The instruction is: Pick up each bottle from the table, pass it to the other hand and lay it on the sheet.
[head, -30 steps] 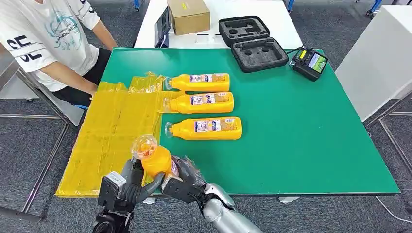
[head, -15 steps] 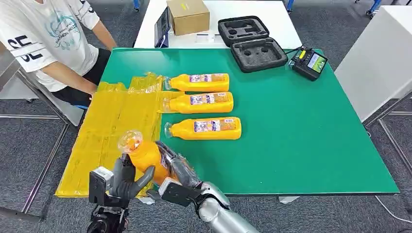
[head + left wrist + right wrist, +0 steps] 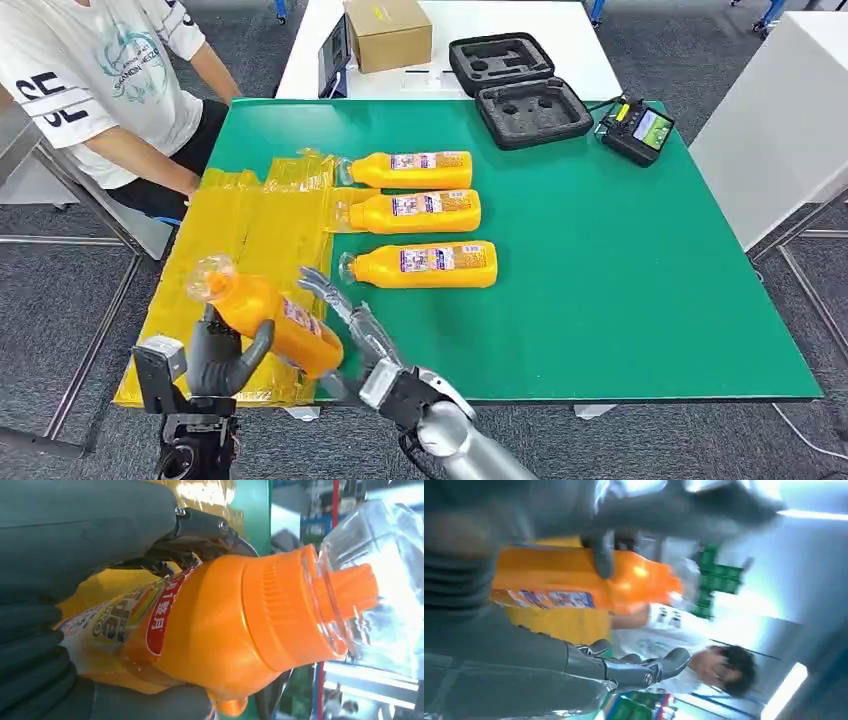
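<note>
Orange bottle (image 3: 268,320), clear-capped, tilted, gripped by left hand (image 3: 222,358); right hand (image 3: 352,330) spread, empty.

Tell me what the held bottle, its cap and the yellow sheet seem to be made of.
Held bottle: likely smooth, glossy orange plastic; it shines in the left wrist view and carries a printed label.
Cap: clear hard plastic, apparently; the orange spout shows through it.
Yellow sheet: seemingly thin plastic film or wrap, translucent, wrinkled, with bright glints.
Left hand: holds the bottle.
</note>
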